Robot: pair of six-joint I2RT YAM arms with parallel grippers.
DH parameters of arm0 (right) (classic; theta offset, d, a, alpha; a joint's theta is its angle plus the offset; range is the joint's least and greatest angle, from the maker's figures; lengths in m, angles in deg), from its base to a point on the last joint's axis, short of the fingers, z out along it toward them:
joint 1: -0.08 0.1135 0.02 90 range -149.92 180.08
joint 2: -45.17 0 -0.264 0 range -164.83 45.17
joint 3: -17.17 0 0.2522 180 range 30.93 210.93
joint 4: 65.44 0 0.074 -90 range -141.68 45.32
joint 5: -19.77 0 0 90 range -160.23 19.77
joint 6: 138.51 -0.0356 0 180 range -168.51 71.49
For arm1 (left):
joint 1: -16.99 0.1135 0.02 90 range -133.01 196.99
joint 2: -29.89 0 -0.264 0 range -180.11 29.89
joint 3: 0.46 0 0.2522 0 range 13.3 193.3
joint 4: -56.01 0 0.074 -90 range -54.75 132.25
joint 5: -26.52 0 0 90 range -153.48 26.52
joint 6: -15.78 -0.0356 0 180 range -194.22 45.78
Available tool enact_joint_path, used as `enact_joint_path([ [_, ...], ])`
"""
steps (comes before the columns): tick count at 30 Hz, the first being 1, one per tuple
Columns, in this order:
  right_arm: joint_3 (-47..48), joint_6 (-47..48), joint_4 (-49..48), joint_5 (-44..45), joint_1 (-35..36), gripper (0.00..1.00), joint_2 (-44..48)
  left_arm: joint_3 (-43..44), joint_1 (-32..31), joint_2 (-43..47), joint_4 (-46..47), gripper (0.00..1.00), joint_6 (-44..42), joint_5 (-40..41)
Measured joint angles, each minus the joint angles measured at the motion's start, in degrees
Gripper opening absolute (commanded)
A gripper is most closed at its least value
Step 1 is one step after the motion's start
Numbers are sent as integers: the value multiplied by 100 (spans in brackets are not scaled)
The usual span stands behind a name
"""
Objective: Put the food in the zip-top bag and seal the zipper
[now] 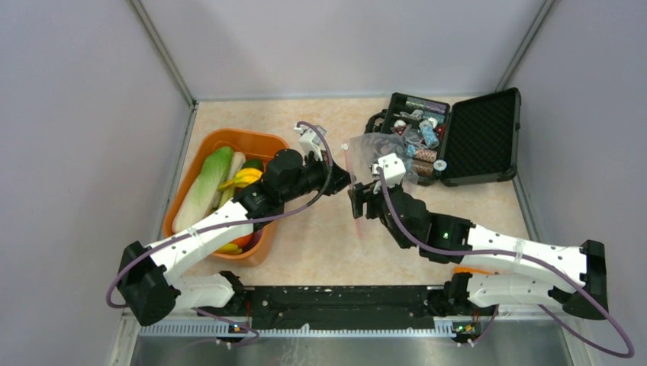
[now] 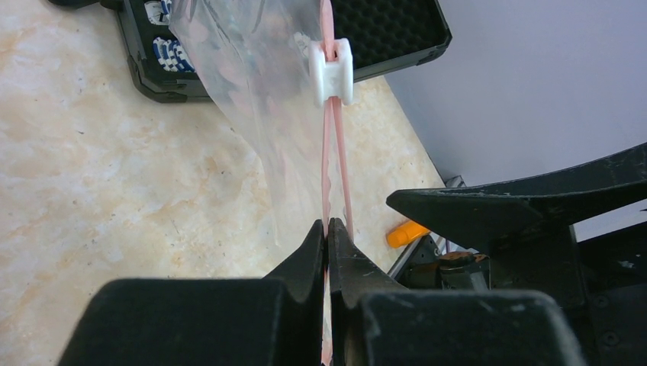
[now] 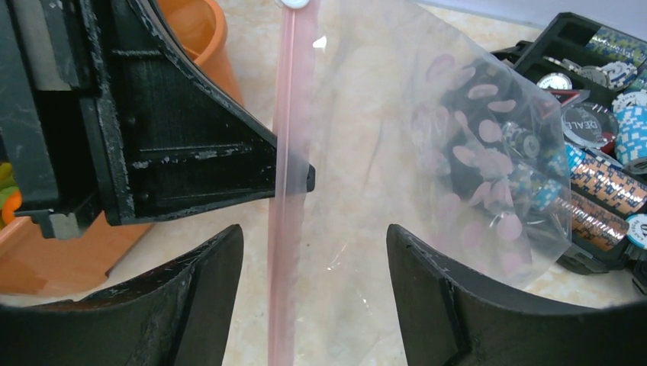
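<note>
We found the left end effector clamped together on the zipper, the pink strip pinched flat between its two fingertips. From that grip the strip ran on to a white slider, and in the left wrist view its two pink strands stood slightly apart between the fingertips and the slider.

The bag hung from the zipper as a clear, crinkled sheet, lifted off the desk over its middle, toward the far edge. Its loose end reached near the open black case at the far right corner, and we could see the chips in the case through the plastic.

The right end effector stood with its fingers well apart, just beside the left one on the near side. The zipper passed through the gap between its fingers, closer to one than to the other. We could not tell whether it touched either finger.

The food lay in the orange tub along the desk's left edge, well apart from the bag and both end effectors.
</note>
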Motion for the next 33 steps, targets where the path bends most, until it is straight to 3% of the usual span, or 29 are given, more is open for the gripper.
enact_joint_path([
  [12, -50, -39, -59, 216, 2, 65, -256, 2, 0, 0, 0, 0, 50, -61],
  [19, -50, -42, -59, 422, 2, 57, -544, 2, 0, 2, 0, 0, 81, -111],
  [33, -131, -37, -243, 168, 2, 60, -160, 2, 0, 0, -66, 0, 76, -107],
])
